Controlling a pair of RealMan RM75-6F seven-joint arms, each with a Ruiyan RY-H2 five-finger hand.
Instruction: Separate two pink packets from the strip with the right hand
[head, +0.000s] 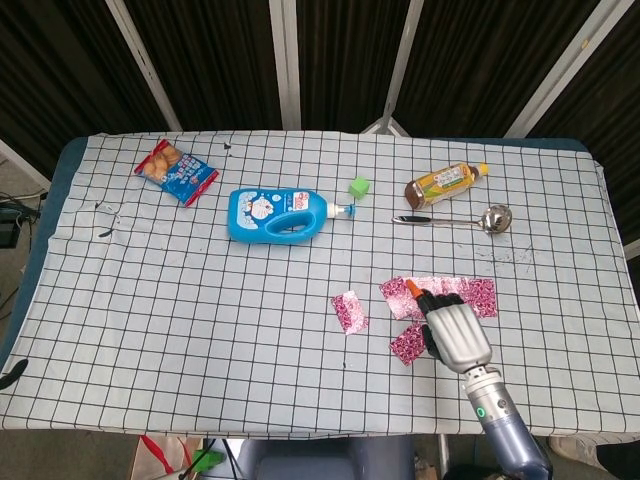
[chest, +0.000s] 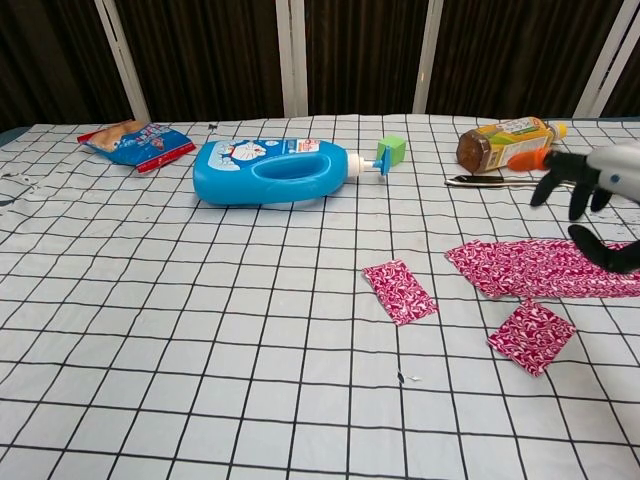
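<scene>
Two pink packets already lie loose on the tabletop (head: 150, 300): one packet (head: 349, 311) well to the left of our fingers (chest: 556, 178), the other packet (chest: 532, 337) just below and near them. The pink strip (chest: 520, 266) rests flat directly beneath our right hand (head: 455, 331), which hangs raised over it in the chest view with fingers spread and holding nothing. We judge the separating step as good as done, two pieces being apart from the strip; what remains is likely to draw the hand clear without dragging the strip or nudging the near packet. Further out lie a spoon (head: 455, 219), a drink bottle (head: 443, 184), a green cube (head: 358, 186), a blue detergent bottle (head: 275, 214) and a snack bag (head: 175, 171). Our left hand is out of sight.
</scene>
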